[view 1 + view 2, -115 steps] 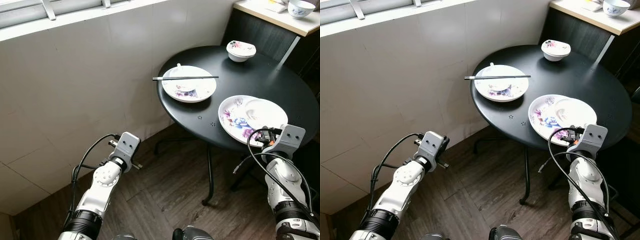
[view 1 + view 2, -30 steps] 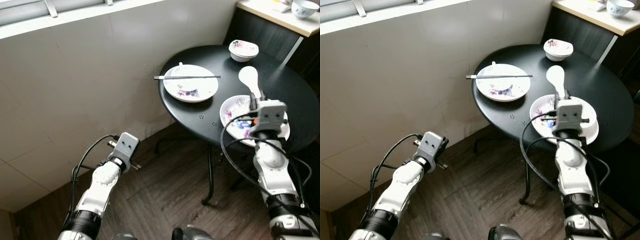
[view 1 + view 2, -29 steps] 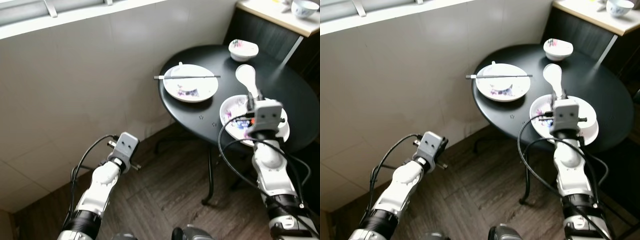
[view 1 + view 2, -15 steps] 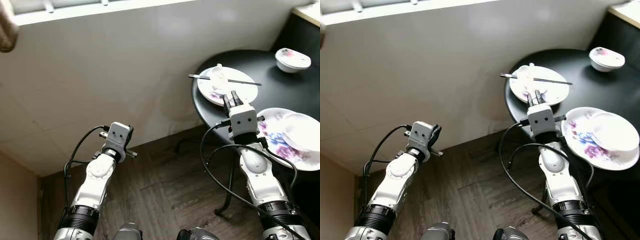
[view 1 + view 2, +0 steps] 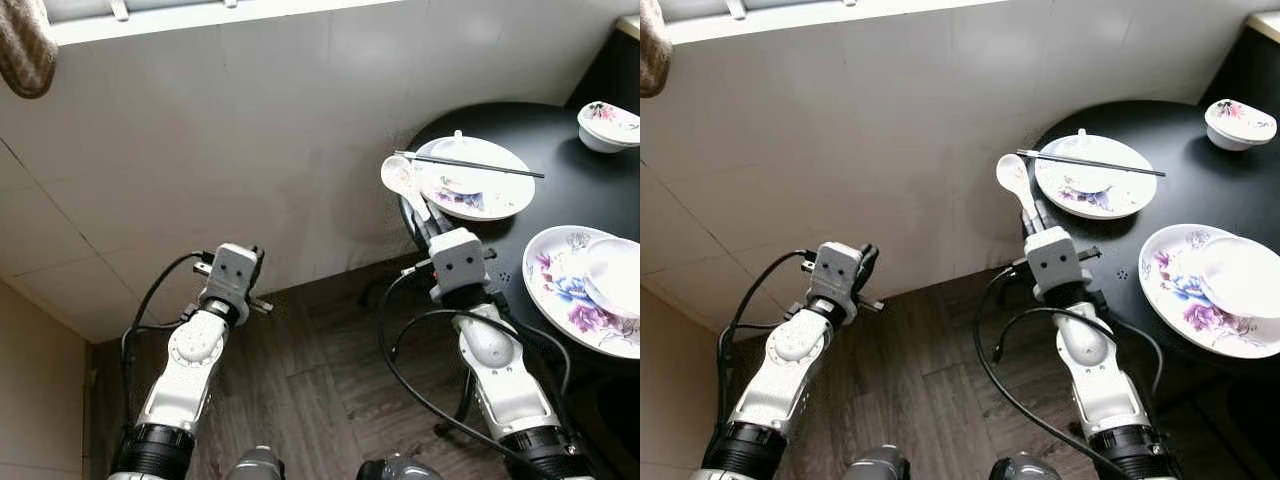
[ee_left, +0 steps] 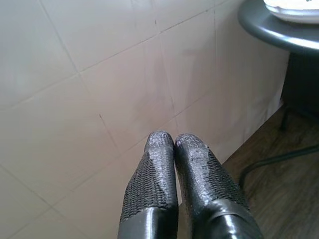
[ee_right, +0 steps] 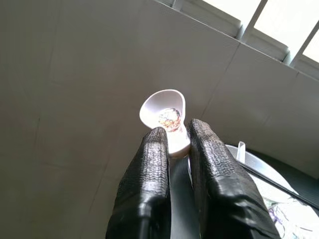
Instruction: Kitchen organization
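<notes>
Right gripper (image 5: 1027, 212): fingers closed on the handle of a white spoon (image 5: 1012, 176), bowl end up and out at 11 o'clock from the wrist, held in the air off the table's wall-side edge.
Spoon, close view: the spoon (image 7: 164, 110) sits pinched between both fingertips (image 7: 155, 142); a small glint in its bowl, nature unclear.
Left gripper (image 6: 173, 144): fingers pressed together, holding nothing, idle near the tiled wall.
Table (image 5: 560, 195): round, black. Plate with chopsticks (image 5: 470, 165) at 12 o'clock from the right gripper; flowered plate (image 5: 585, 290) at 3 o'clock; small bowl (image 5: 610, 122) at 1 o'clock.
Step in hand, judged: carrying the spoon to its place.
Advice: keep the bowl level and the pinch firm; swing clear of the chopsticks.
Risk: the glazed handle may slip.
</notes>
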